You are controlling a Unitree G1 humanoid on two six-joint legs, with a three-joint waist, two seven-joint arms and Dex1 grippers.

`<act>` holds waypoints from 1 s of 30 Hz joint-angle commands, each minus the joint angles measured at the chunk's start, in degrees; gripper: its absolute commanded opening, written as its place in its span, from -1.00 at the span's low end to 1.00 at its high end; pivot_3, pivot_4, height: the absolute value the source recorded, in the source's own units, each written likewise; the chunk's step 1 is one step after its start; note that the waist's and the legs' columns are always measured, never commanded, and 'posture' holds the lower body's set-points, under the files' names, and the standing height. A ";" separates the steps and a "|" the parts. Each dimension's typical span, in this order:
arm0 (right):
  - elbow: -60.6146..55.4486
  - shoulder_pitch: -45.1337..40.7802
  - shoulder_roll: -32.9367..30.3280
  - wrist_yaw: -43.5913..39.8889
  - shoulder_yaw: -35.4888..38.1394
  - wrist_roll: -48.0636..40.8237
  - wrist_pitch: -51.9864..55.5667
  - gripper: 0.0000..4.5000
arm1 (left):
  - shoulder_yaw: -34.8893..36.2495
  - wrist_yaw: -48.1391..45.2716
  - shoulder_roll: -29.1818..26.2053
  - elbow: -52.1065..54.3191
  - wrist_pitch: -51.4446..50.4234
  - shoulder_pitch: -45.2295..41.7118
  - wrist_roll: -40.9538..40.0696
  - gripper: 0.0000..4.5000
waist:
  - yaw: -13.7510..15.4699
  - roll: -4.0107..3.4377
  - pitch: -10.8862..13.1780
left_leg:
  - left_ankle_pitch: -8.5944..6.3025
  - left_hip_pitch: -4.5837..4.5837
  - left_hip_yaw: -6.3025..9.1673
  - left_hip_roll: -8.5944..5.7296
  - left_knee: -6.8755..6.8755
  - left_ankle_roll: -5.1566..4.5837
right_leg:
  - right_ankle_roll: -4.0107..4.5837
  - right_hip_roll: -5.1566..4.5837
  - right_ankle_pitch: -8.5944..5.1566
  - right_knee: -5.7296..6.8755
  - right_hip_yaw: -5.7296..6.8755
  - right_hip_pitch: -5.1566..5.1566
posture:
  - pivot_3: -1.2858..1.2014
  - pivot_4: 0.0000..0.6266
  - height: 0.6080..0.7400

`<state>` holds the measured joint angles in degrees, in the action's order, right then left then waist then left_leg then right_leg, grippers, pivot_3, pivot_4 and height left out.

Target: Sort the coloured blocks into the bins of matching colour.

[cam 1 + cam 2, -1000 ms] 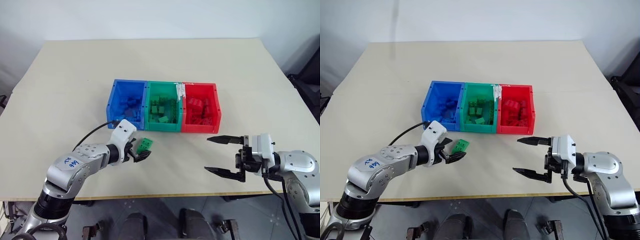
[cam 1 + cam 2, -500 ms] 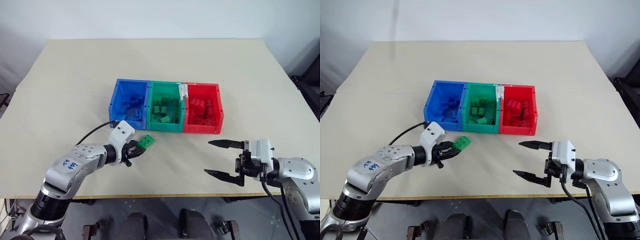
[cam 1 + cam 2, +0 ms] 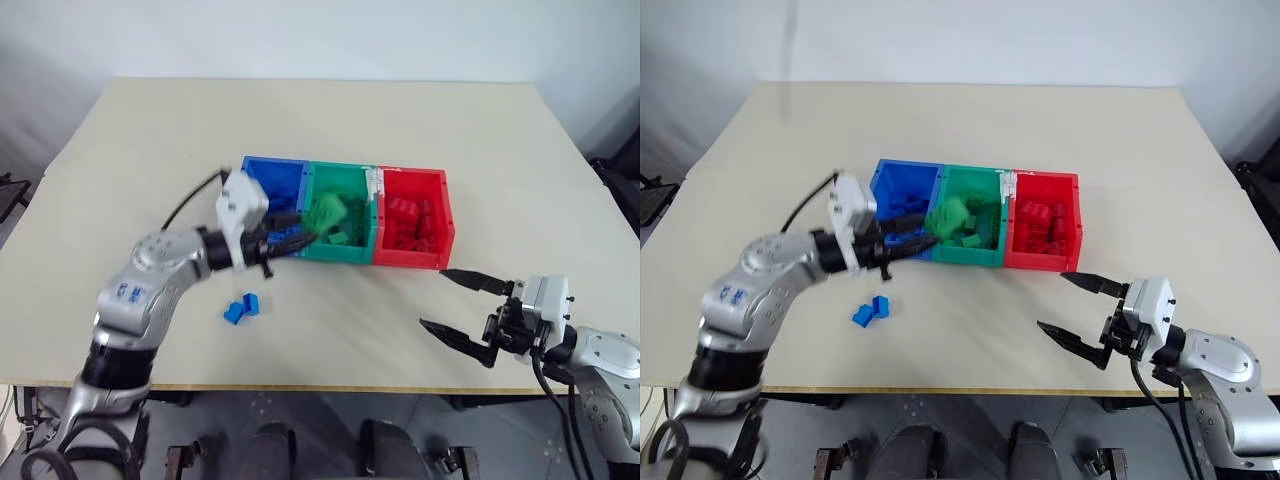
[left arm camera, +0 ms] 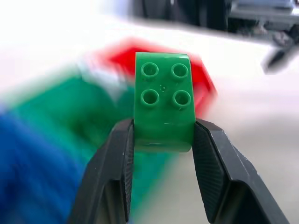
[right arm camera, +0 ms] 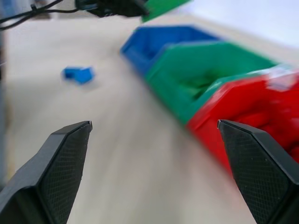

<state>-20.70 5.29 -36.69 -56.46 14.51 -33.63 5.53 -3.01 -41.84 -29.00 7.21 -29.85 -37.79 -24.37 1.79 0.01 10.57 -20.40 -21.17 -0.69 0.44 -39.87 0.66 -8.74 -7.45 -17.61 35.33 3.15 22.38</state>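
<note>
My left gripper (image 3: 290, 226) is shut on a green studded block (image 3: 327, 212) and holds it in the air over the near left part of the green bin (image 3: 336, 252). In the left wrist view the block (image 4: 163, 100) sits clamped between both fingers (image 4: 117, 172). The blue bin (image 3: 272, 162) adjoins the green one on the left, the red bin (image 3: 410, 258) on the right; each holds several blocks of its own colour. Two blue blocks (image 3: 240, 308) lie on the table in front of the blue bin. My right gripper (image 3: 432, 298) stands open and empty near the table's front right edge.
The bins stand joined in a row at the middle of a beige table (image 3: 450, 130). The table's front edge (image 3: 330, 388) runs just below my right gripper. A black cable (image 3: 190, 195) loops from the left wrist.
My left gripper closed on the green block and lifted it from the table up to the green bin. The blue blocks beneath the arm came into sight. The right gripper stayed open.
</note>
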 commanded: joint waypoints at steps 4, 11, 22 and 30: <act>-4.33 1.49 0.91 5.50 2.37 0.44 0.89 1.00 | -5.39 -1.26 3.15 -17.64 8.37 -7.53 9.40 -0.04 | -0.51 0.00 0.00 | 0.00 -0.03 -0.10 0.02 0.02 -0.01 | 0.00 0.03 0.00 0.05 -0.06 0.12 | 0.03 -0.52 1.00; -3.45 -1.54 0.73 6.34 0.81 0.33 1.66 1.00 | -0.56 -2.73 3.53 -16.27 13.53 -5.69 7.46 0.95 | -0.46 0.01 0.01 | -0.01 -0.05 -0.11 0.04 0.00 -0.03 | 0.00 0.02 0.00 0.09 -0.08 0.15 | 0.03 -0.52 1.00; 6.78 -15.60 -0.72 -8.88 -9.82 1.49 0.15 1.00 | 26.23 -14.69 -13.36 4.95 15.81 28.31 -5.56 0.98 | -2.38 -0.01 0.02 | -0.02 0.04 0.04 0.22 0.03 -0.02 | 0.07 0.02 -0.04 0.13 -0.11 0.17 | 0.03 -0.52 1.00; 14.63 -23.81 -0.52 -19.88 -16.09 3.37 -2.04 1.00 | 44.50 -18.16 -14.23 6.81 16.65 54.95 -6.32 0.98 | -0.78 0.01 0.04 | -0.21 0.02 0.17 0.25 -0.02 -0.17 | 0.10 -0.15 -0.05 -0.02 -0.04 0.08 | 0.03 -0.52 1.00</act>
<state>-5.90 -18.01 -37.28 -74.75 -1.91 -30.27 4.81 40.01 -59.50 -43.20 12.63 -14.92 16.74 -30.54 1.01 0.02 10.61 -20.63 -21.14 -0.53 0.69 -39.94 0.45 -8.62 -7.66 -17.67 35.20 3.11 22.44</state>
